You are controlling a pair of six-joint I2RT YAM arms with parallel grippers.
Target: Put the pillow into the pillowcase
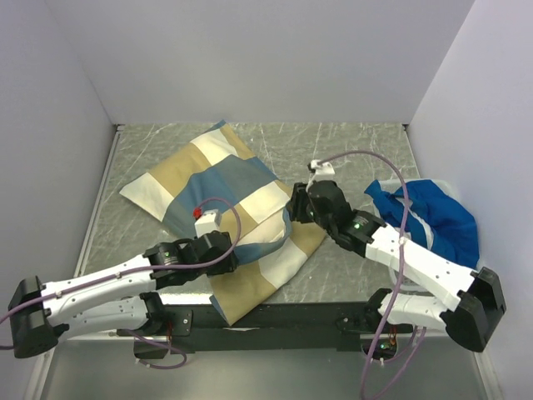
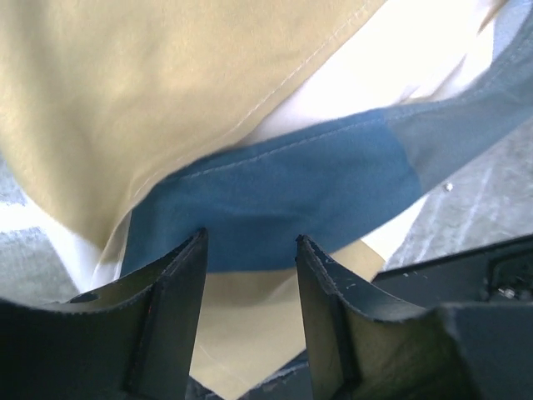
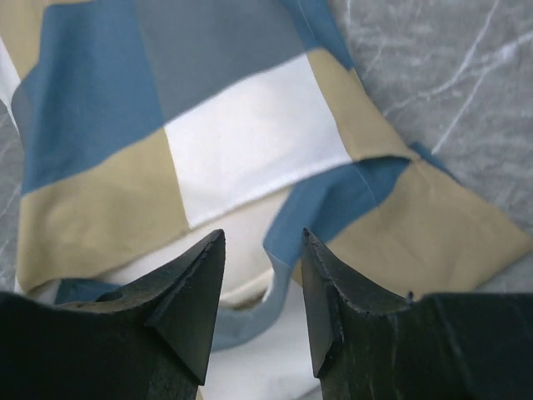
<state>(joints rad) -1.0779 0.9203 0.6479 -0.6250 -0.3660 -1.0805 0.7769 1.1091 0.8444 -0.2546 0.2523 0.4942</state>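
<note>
A: Status, starting at the left?

B: Left pincer [image 2: 250, 237] sits low over the near left corner of the pillowcase [image 1: 216, 179]. Its jaws stand apart with nothing between them; tan and blue fabric lies just beyond the tips.

A: And the pillowcase itself?

B: It lies diagonally on the tabletop [image 1: 350, 150], puffed up over most of its length and not limp. I judge the filling to be inside.

A: Can you see the pillow?

B: Barely. An off-white strip shows under the hem at the near end, probably the pillow [image 3: 250, 218]. I cannot tell how much is left outside.

A: Right side?

B: Right pincer [image 3: 262, 235] hovers at the near right edge of the case, jaws parted and holding nothing. A blue flap lies folded over just beyond it. Further right, a bright blue cloth [image 1: 437, 221] lies well apart and plays no part.

A: Progress?

B: Late stage, by my reading. Insertion looks largely done. What is left is to draw the open end over the exposed strip and flatten the folded flap.
</note>
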